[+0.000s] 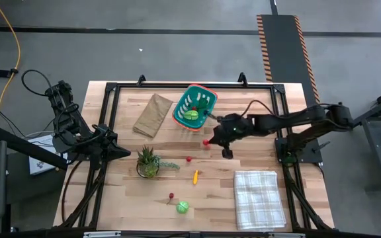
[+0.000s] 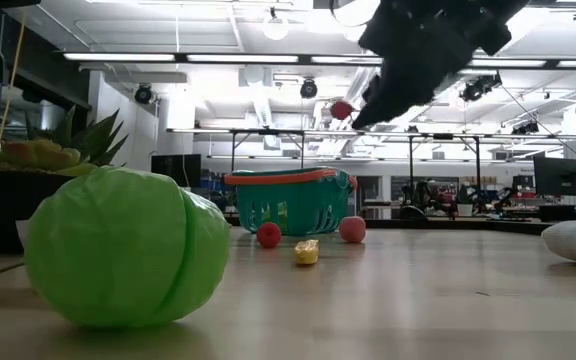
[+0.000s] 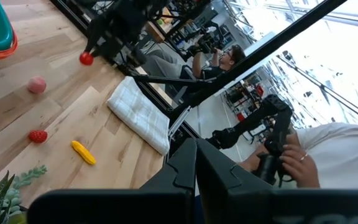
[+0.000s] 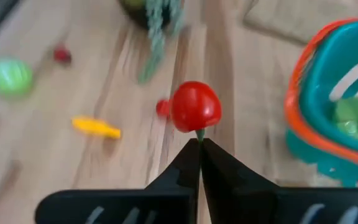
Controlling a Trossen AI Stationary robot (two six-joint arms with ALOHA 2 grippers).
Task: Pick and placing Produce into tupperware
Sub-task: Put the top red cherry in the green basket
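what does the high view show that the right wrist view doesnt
Only the high view: the left gripper parked at the table's left edge, the brown paper bag and the checked cloth.

Only the right wrist view: the right gripper shut on the thin green stem of the red cherry-like piece.

Both: the teal basket with green produce inside, the yellow piece, the green cabbage and the potted plant.
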